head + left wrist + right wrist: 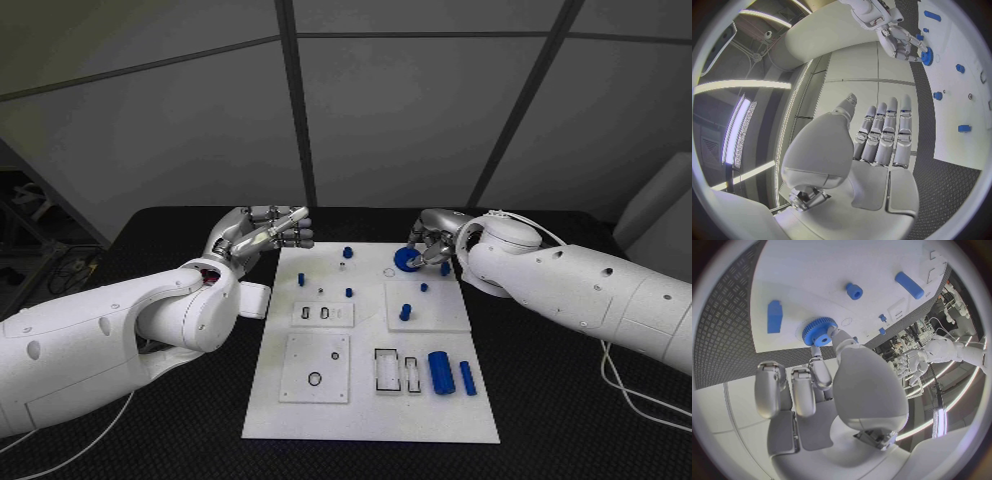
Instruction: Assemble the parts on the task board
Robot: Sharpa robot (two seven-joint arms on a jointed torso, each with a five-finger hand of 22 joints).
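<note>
The white task board [375, 410] lies in the middle of the table. At its far edge sits a blue gear [405, 260], and my right hand [436, 243] pinches it between the thumb and a finger. In the right wrist view the gear [819, 331] is at the fingertips [833, 333], close to the board [811, 275]. I cannot tell whether it is lifted. My left hand [268, 234] hovers beyond the board's far left corner, holding nothing. Its fingers [882, 132] are straight and side by side. The left wrist view shows the right hand [898, 35] on the gear [927, 56].
Several small blue pegs stand on the board's far half, among them one [405, 312] on the right inset plate. Two blue cylinders [440, 372] lie side by side near the right edge. Black-outlined round holes mark the near left plate. Black table surrounds the board.
</note>
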